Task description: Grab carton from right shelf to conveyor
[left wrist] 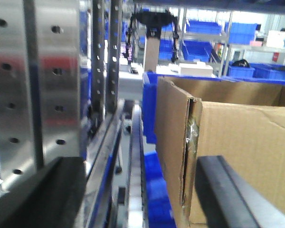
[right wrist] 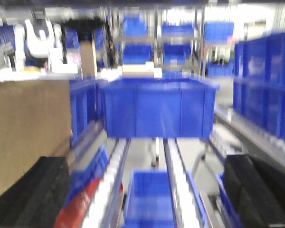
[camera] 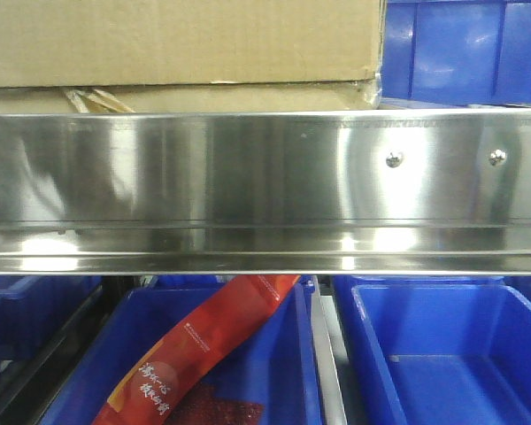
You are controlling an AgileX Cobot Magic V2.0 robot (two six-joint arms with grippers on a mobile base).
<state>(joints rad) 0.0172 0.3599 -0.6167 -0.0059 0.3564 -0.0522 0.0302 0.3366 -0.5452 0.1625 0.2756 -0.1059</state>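
The brown carton sits on the steel right shelf, above its mirror-like front rail with two screw heads. In the left wrist view the carton fills the right side. My left gripper is open; its right finger is in front of the carton's face near the corner, its left finger by the perforated steel upright. In the right wrist view the carton is at the left. My right gripper is open and empty beside it. The conveyor is out of view.
Blue plastic bins stand beside the carton and on the level below. A red packet lies in a lower bin. A large blue bin is ahead of my right gripper. Roller rails run below.
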